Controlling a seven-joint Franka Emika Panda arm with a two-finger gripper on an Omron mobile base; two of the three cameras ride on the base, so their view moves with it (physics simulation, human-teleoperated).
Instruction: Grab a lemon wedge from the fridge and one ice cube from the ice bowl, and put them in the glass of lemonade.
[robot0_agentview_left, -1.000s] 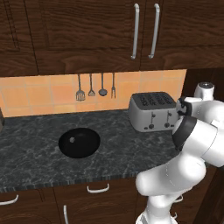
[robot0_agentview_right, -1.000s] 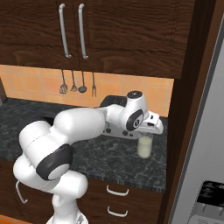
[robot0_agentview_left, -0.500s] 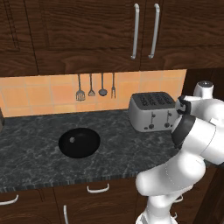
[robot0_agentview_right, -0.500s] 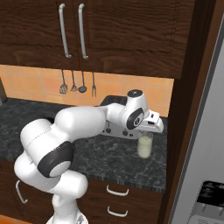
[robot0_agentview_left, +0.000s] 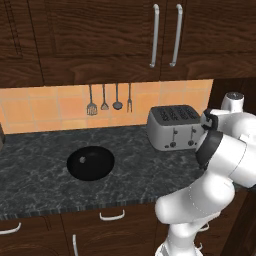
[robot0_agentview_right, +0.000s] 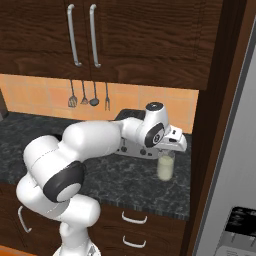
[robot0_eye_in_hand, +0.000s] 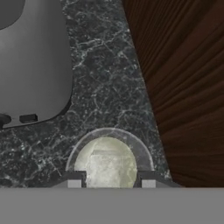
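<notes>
The gripper (robot0_eye_in_hand: 111, 183) hangs straight over the glass (robot0_agentview_right: 165, 165), which stands on the dark counter (robot0_agentview_right: 120, 180) between the toaster (robot0_agentview_left: 174, 126) and the brown side panel by the fridge (robot0_agentview_right: 230, 165). From the hand's own camera the two fingertips (robot0_eye_in_hand: 74, 181) sit apart over the rim, one on each side, with what looks like an ice cube between them. Over the pale lemonade there is a squarish, cloudy shape that looks like an ice cube (robot0_eye_in_hand: 106, 161), though I couldn't swear to it; I can't make out a lemon wedge anywhere. The black bowl (robot0_agentview_left: 90, 162) sits well off along the counter. As for handling, I'd guess an ice cube is light but slick and hard, best pinched on two flat opposite faces and let go low over the liquid so it doesn't splash. The glass itself looks thin, fragile and easy to tip, so I'd keep the fingers clear of its rim. A wedge would be soft, and wants a gentle squeeze across its flanks.
</notes>
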